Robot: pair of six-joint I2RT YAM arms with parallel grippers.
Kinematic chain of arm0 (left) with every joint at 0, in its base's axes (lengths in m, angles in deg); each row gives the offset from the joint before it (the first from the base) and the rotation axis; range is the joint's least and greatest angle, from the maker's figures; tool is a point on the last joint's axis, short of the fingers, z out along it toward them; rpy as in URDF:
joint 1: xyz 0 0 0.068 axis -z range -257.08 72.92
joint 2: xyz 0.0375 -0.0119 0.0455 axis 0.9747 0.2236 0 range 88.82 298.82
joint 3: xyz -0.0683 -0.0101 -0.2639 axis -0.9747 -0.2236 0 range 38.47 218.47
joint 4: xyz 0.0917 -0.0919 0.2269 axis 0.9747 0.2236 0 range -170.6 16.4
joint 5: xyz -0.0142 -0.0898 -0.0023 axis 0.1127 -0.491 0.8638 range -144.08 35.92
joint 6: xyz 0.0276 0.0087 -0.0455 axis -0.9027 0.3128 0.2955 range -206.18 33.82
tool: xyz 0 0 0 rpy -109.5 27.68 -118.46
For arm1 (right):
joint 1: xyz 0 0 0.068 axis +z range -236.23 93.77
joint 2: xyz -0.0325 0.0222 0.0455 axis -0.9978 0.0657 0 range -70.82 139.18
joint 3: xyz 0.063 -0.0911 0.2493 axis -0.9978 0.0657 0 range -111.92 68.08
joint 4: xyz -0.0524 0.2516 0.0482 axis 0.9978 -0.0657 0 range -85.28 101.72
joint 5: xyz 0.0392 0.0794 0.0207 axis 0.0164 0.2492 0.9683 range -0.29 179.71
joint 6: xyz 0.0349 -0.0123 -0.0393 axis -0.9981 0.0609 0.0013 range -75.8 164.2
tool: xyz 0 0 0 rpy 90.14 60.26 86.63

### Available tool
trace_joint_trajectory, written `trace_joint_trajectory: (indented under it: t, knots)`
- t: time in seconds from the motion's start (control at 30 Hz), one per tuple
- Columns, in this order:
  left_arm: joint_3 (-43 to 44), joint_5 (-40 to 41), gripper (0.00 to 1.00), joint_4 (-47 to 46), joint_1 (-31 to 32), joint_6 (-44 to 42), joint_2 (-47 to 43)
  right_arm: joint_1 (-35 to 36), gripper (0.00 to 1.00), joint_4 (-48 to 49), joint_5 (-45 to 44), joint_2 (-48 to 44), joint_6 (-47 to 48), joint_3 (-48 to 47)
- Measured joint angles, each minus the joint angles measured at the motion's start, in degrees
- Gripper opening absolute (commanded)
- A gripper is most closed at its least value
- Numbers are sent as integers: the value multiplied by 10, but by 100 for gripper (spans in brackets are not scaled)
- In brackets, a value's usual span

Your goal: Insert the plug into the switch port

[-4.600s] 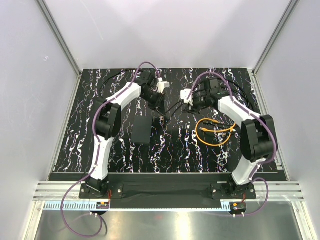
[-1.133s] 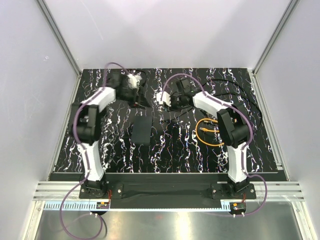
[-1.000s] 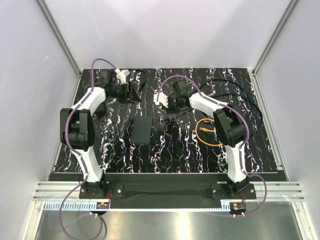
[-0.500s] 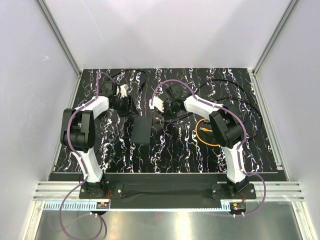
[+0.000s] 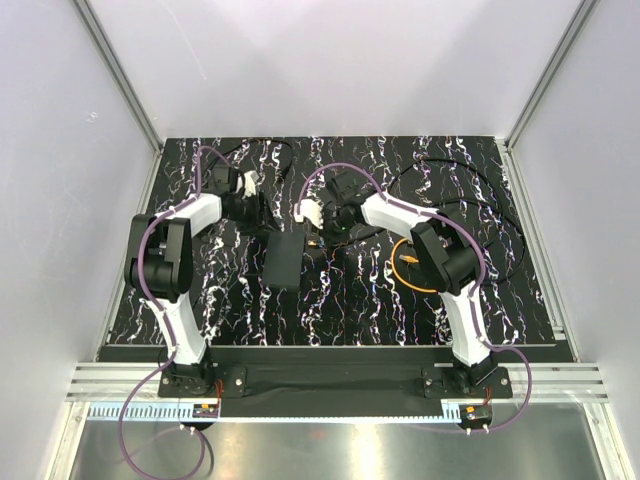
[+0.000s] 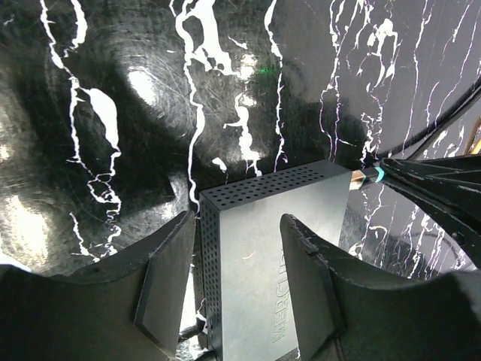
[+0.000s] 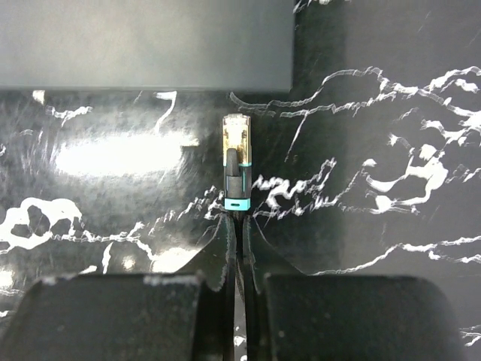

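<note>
Right hand [image 7: 234, 224] was clamped tight on the tail of the plug [image 7: 236, 154], whose clear tip pointed at the near edge of the black box [image 7: 143, 45], just short of it. Left hand [image 6: 239, 233] stood wide astride the box's vented corner; faint lettering on the lid began "MERCU". Orange cable [image 5: 418, 270] lay coiled on the desk [image 5: 350, 290], black cables [image 5: 480, 195] beyond.
</note>
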Motion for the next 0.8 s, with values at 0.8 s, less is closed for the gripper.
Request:
trace_joint_trajectory:
  t: [0.8]
  knots:
    - [-5,15,53,-4,9,1,8,1,0,-21,7,30,-33,-55]
